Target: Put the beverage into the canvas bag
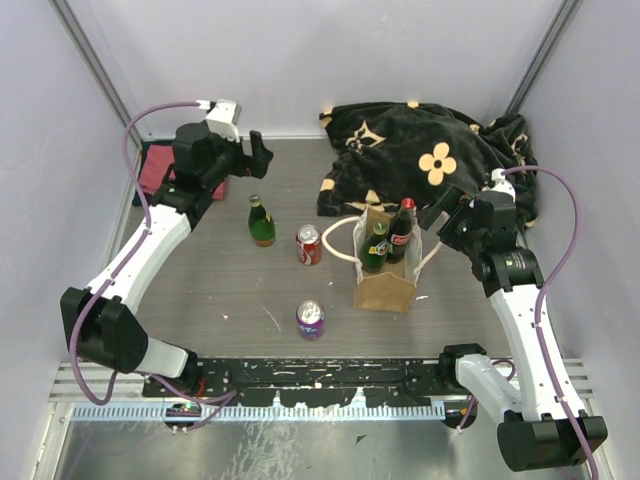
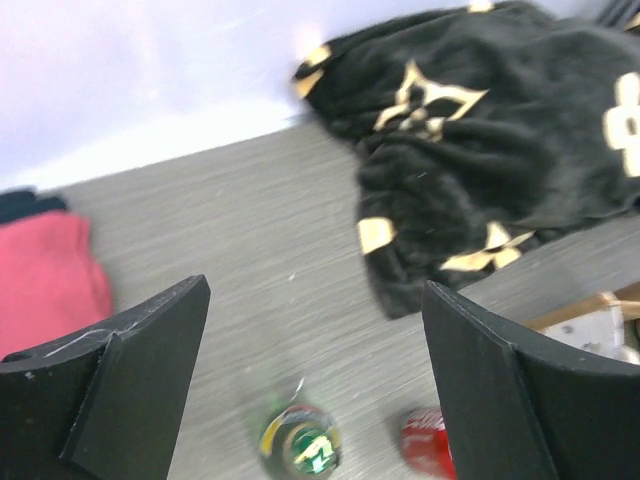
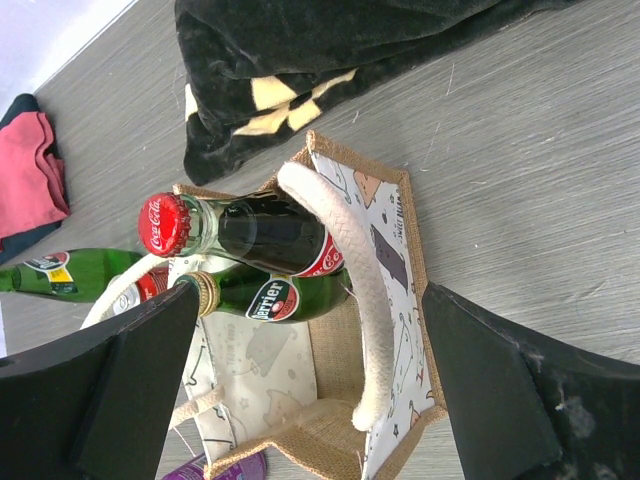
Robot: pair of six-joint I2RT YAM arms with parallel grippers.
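At far left, the left gripper [image 1: 258, 155] is shown above the table [image 1: 200, 280] with jaws spread apart and nothing held; a green bottle [image 1: 261, 222] is stood upright just near of it, a red can [image 1: 308, 244] to its right and a purple can [image 1: 310, 319] toward the near edge. Right of centre, the canvas bag [image 1: 385, 288] is stood upright, with a Perrier bottle [image 1: 375, 246] and a cola bottle [image 1: 402, 226] contained in it. Just right of the bag, the right gripper [image 1: 435, 215] is shown with jaws parted and empty, the black blanket [image 1: 430, 150] lying beyond it.
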